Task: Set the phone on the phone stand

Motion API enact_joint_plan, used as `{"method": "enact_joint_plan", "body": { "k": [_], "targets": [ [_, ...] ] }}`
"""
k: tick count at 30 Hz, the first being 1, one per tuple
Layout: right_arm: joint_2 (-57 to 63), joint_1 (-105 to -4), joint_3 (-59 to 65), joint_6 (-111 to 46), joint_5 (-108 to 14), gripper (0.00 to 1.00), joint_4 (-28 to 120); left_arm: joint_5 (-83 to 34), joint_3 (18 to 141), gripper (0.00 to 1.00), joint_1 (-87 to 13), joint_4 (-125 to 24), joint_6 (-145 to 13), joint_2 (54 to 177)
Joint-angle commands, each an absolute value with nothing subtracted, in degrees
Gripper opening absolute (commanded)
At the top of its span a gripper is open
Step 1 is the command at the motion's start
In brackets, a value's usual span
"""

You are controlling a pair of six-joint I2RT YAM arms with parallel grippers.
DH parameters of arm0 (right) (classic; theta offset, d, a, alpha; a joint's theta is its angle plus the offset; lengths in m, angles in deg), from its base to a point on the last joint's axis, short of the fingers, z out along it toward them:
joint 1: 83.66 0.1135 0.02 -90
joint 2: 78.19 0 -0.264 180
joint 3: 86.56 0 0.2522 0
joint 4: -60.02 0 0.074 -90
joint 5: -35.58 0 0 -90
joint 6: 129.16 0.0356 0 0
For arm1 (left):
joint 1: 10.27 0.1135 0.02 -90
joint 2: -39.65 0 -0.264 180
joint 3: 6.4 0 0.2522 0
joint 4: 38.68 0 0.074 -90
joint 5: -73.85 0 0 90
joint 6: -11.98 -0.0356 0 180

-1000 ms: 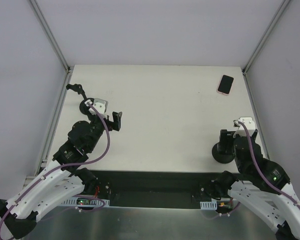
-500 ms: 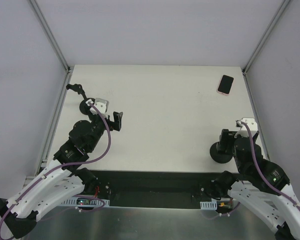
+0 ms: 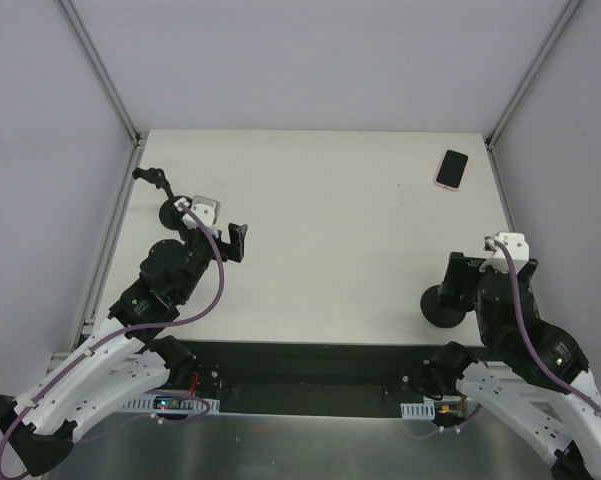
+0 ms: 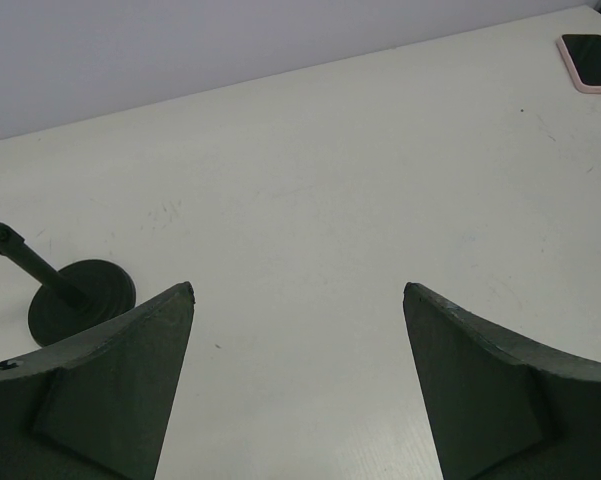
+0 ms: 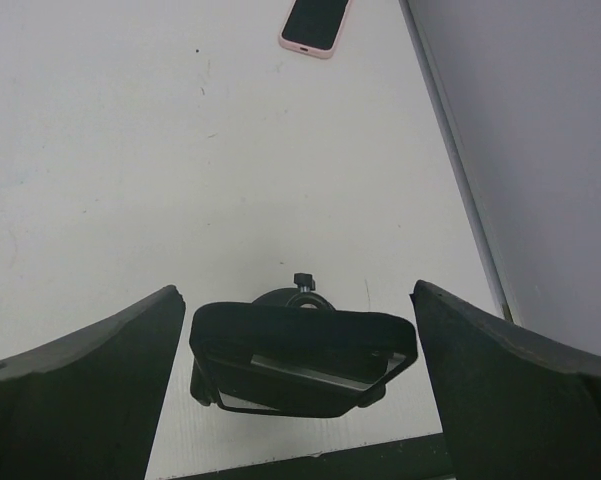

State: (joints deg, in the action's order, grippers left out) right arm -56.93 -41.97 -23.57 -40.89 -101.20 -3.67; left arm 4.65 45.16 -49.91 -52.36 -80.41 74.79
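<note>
Top external view: a pale worktop inside white walls, with two robot arms bolted at its near edge. The phone, dark face up in a pink case, lies flat at the far right corner, well apart from both arms and touched by nothing. The phone stand, a black round base carrying a clamp cradle, stands near the right edge. The right claw hovers close over it, probably because this arm is the nearer one to both phone and stand. In the right wrist view that claw is spread wide and grips nothing, the cradle sits below it empty, and the phone lies beyond. The left claw hangs over the left half of the worktop, also spread wide and empty in the left wrist view. It is near a second black stand with a thin jointed arm, which likewise carries nothing. No box, tray or other container is in sight. The task looks under way at the stand: the phone must still be grasped
</note>
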Motion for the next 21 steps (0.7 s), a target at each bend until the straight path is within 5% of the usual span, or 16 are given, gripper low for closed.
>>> {"method": "enact_joint_plan", "body": {
  "k": [1,21],
  "targets": [
    [-56.5,-42.1,-18.8,-43.1,-103.7,1.00,-3.0,3.0,47.6,0.84,-49.3,-51.6,-80.0,74.6],
    [-49.5,-42.2,-20.2,-25.4,-109.4,0.93,-7.4,2.9,47.7,0.84,-49.4,-51.8,-80.0,74.3]
  ]
}}
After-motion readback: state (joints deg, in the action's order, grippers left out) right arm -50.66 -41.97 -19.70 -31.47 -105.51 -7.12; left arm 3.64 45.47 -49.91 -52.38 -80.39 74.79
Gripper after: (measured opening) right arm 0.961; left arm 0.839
